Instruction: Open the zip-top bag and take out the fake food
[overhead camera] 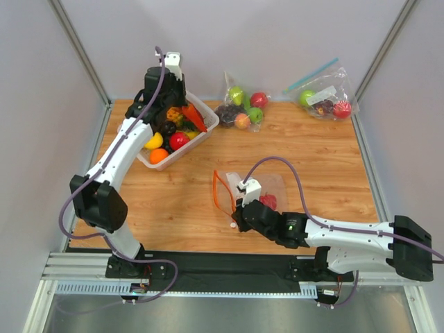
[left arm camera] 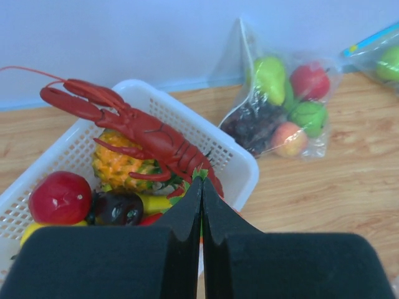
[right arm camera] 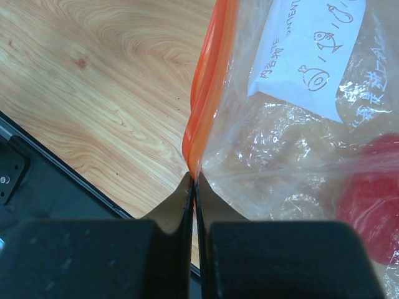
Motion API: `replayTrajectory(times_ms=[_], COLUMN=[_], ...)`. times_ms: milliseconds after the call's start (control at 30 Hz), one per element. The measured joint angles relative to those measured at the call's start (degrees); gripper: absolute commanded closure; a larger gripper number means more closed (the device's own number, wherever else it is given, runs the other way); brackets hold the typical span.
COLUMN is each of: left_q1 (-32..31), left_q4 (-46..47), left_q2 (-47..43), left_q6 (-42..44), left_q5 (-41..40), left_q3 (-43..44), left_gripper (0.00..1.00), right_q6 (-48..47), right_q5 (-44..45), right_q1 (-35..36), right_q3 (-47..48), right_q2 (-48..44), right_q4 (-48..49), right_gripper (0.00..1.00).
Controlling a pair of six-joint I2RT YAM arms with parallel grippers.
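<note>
The zip-top bag (overhead camera: 260, 189) lies on the table's near middle, clear, with a white label (right arm camera: 305, 50) and an orange-red zip strip (right arm camera: 209, 81). My right gripper (overhead camera: 237, 211) (right arm camera: 194, 177) is shut on the near end of that strip. A glossy red piece (right arm camera: 368, 193) (overhead camera: 269, 201) shows inside the bag. At the far left, my left gripper (overhead camera: 175, 107) (left arm camera: 201, 177) hovers over a white basket (left arm camera: 230, 149), shut on the carrot, whose green top (left arm camera: 201, 172) pokes out at the tips. The dark-red lobster (left arm camera: 149, 134) lies across the basket's fruit.
The basket (overhead camera: 194, 146) holds a pineapple (left arm camera: 118, 165) and round red, yellow and orange fruits. A clear bag of apples and grapes (overhead camera: 241, 107) (left arm camera: 280, 106) lies behind it to the right. A blue-zip bag (overhead camera: 325, 97) sits at the far right corner. Walls close three sides.
</note>
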Motion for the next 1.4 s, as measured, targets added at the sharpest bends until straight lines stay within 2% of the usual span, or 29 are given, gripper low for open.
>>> replayTrajectory(times_ms=[167, 433, 1033, 1267, 1400], left_q1=[0.50, 0.63, 4.81, 5.14, 5.11], left_q4=[1.62, 4.42, 6.34, 8.20, 11.19], left_q2=[4.55, 4.98, 5.35, 5.90, 5.79], left_q6=[0.63, 1.79, 1.62, 1.55, 1.03], left_q5=[-1.62, -4.28, -4.28, -4.02, -3.37], left_q3=[-1.88, -9.75, -1.29, -4.63, -9.79], left_gripper=[1.00, 1.00, 1.00, 1.00, 1.00], right_q6=[0.00, 0.00, 0.00, -0.02, -0.04], right_q5=[0.28, 1.14, 1.11, 1.09, 1.03], right_q1=[0.00, 0.00, 0.00, -0.11, -0.24], right_q3=[-0.26, -0.46, -0.46, -0.46, -0.42], right_q2=[-2.23, -4.11, -2.93, -1.86, -1.03], right_q4=[-0.90, -1.09, -1.14, -1.20, -1.22], right_gripper=[1.00, 1.00, 1.00, 1.00, 1.00])
